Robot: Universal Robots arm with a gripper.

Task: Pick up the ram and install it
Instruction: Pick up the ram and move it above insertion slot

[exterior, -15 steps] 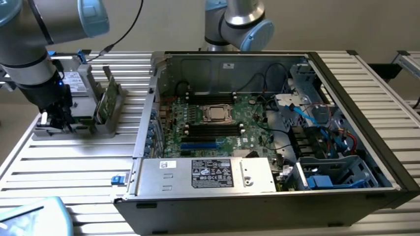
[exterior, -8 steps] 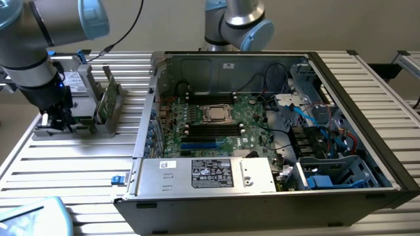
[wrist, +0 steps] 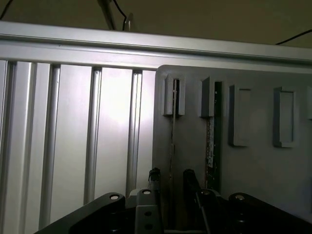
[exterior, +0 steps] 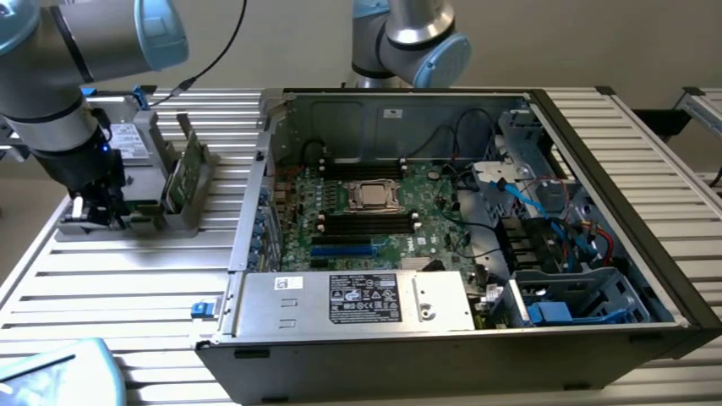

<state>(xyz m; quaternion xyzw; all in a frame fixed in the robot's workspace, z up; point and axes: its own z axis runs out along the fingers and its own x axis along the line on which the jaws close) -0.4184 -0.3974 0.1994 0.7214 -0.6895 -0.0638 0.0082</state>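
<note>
- One black two-fingered gripper [wrist: 171, 176] hangs low over one grey plastic holder rack [wrist: 253, 165] on a slatted aluminium table [wrist: 73, 136].
- Its two fingers [wrist: 154, 179] stand apart, open, holding nothing.
- One ram [wrist: 172, 139], a thin green board seen edge-on, stands slotted in the rack between the fingers, with a gap on each side.
- A second edge-on board [wrist: 210, 141] stands in the neighbouring slot.
- One open black computer case [exterior: 451, 368] sits at the exterior view's right of the rack.
</note>
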